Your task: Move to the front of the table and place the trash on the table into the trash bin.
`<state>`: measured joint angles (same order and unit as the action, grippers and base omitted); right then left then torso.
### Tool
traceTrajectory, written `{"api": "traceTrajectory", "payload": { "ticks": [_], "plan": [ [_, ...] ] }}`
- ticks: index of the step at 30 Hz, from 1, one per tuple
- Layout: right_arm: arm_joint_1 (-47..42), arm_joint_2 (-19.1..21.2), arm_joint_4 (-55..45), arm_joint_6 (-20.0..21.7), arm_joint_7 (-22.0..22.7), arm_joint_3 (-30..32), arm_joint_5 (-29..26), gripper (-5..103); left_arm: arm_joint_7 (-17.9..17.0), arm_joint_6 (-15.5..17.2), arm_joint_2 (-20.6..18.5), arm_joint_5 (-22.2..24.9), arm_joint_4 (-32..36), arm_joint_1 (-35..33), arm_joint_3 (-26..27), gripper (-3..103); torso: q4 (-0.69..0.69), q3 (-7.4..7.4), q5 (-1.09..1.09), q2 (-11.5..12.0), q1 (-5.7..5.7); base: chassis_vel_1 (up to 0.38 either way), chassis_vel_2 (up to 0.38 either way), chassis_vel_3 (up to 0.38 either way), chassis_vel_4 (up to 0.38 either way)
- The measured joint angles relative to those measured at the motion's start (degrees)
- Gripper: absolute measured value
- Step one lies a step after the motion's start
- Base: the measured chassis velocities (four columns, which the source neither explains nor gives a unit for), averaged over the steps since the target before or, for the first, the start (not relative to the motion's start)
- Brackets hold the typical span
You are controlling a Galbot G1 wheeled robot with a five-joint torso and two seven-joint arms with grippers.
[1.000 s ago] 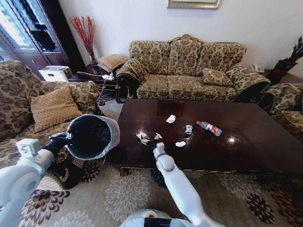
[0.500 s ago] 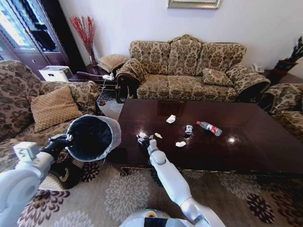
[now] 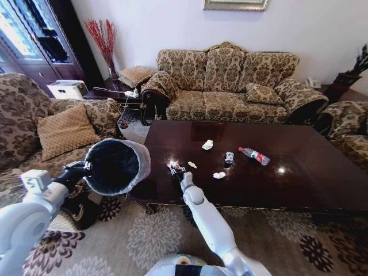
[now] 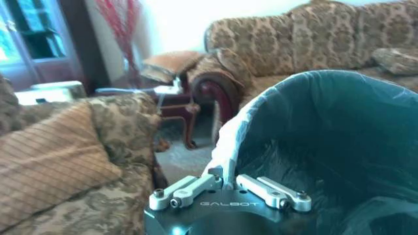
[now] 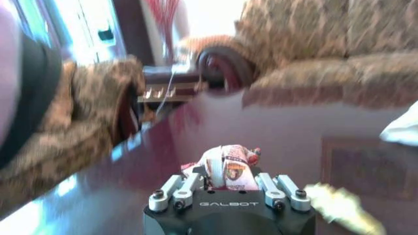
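- At the near left corner of the table [image 3: 299, 184], the right gripper [image 3: 176, 169] is closing its fingers around a crumpled wrapper [image 5: 228, 167], white with red print, on the dark glossy top.
- Off the table's left edge, the left gripper [image 3: 82, 168] is pinched shut on the rim of the trash bin [image 3: 117, 165], which it holds in the air, tipped so its dark mouth faces the camera and the table.
- From the left wrist view, the fingers [image 4: 185, 188] close over the whitish bag liner [image 4: 230, 142] folded over the bin's rim, with the blue-black inside beyond.
- Farther onto the table lie the other pieces of trash: a small scrap [image 3: 192, 165] just beside the right gripper, a white wad [image 3: 219, 175] near the front edge, another white wad [image 3: 207, 144] toward the sofa side, and a crumpled clear piece [image 3: 229, 157] between them.
- A clear plastic bottle [image 3: 255, 155] with a red label lies on its side near the table's middle, apart from the scraps.
- Behind the table stands a patterned sofa [image 3: 230, 86]; an armchair with a tan cushion [image 3: 64, 130] sits to the left.
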<state>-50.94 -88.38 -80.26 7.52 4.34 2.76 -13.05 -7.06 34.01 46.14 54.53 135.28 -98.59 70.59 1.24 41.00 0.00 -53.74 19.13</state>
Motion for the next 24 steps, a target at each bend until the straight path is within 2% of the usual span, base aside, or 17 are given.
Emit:
{"api": "traceTrajectory", "payload": {
  "ticks": [1,2,4,5,7,9,10,13,14,16,19,20,24],
  "plan": [
    [-1.1,1.2,-3.0,-0.1,0.0,0.6,-0.6,30,-0.5,0.3,-2.0,1.7,-0.6,-0.1,-0.2,0,0.00,0.00,0.01,0.0,0.00,0.000,0.000,0.000,0.000],
    [-1.1,1.2,-3.0,-0.1,0.0,0.6,-0.6,30,-0.5,0.3,-2.0,1.7,-0.6,-0.1,-0.2,0,0.00,0.00,0.01,0.0,0.00,0.000,0.000,0.000,0.000],
    [-3.7,4.9,-11.8,0.2,-0.1,2.8,-3.5,24,-3.9,1.8,-7.9,10.3,-2.0,0.6,-1.0,0,-0.02,0.00,0.01,0.0,0.00,0.000,0.000,0.000,0.000],
    [-3.7,4.9,-11.8,0.2,-0.1,2.8,-3.5,24,-3.9,1.8,-7.9,10.3,-2.0,0.6,-1.0,0,-0.02,0.00,0.01,0.0,0.00,0.000,0.000,0.000,0.000],
    [-5.7,9.3,-21.6,0.3,-1.4,5.3,-7.3,18,-7.0,2.7,-13.2,17.8,-3.5,2.6,-2.4,0,-0.05,0.00,-0.01,0.0,0.00,0.000,0.000,0.000,0.000],
    [-6.9,14.1,-31.4,0.3,-2.9,7.1,-11.5,16,-10.1,3.6,-18.0,24.4,-4.9,5.1,-4.0,0,-0.06,0.00,0.02,0.0,0.00,0.000,0.000,0.000,0.000],
    [-6.9,14.1,-31.4,0.3,-2.9,7.1,-11.5,16,-10.1,3.6,-18.0,24.4,-4.9,5.1,-4.0,0,-0.06,0.00,0.02,0.0,0.00,0.000,0.000,0.000,0.000],
    [-7.6,19.1,-40.9,-1.2,-6.1,9.5,-14.9,16,-11.4,4.2,-24.1,30.6,-6.5,9.1,-8.4,0,-0.04,0.00,-0.02,0.0,0.00,0.000,0.000,0.000,0.000],
    [-7.6,19.1,-40.9,-1.2,-6.1,9.5,-14.9,16,-11.4,4.2,-24.1,30.6,-6.5,9.1,-8.4,0,-0.04,0.00,-0.02,0.0,0.00,0.000,0.000,0.000,0.000],
    [-7.3,20.5,-44.9,-1.7,-7.6,10.1,-16.4,16,-11.7,4.2,-27.3,32.7,-7.2,11.7,-11.8,0,-0.03,0.00,0.02,0.0,0.00,0.000,0.000,0.000,0.000],
    [-5.4,21.3,-49.8,-1.6,-9.2,6.8,-19.1,16,-11.7,3.8,-31.9,34.5,-7.7,13.1,-15.6,0,-0.02,0.00,-0.01,0.0,0.00,0.000,0.000,0.000,0.000],
    [-5.4,21.3,-49.8,-1.6,-9.2,6.8,-19.1,16,-11.7,3.8,-31.9,34.5,-7.7,13.1,-15.6,0,-0.02,0.00,-0.01,0.0,0.00,0.000,0.000,0.000,0.000],
    [-2.1,21.3,-49.9,-1.9,-13.1,-1.5,-18.8,16,-11.7,3.4,-36.4,36.3,-6.3,13.0,-17.4,0,-0.01,0.00,-0.02,0.0,0.00,0.000,0.000,0.000,0.000]
  ]
}}
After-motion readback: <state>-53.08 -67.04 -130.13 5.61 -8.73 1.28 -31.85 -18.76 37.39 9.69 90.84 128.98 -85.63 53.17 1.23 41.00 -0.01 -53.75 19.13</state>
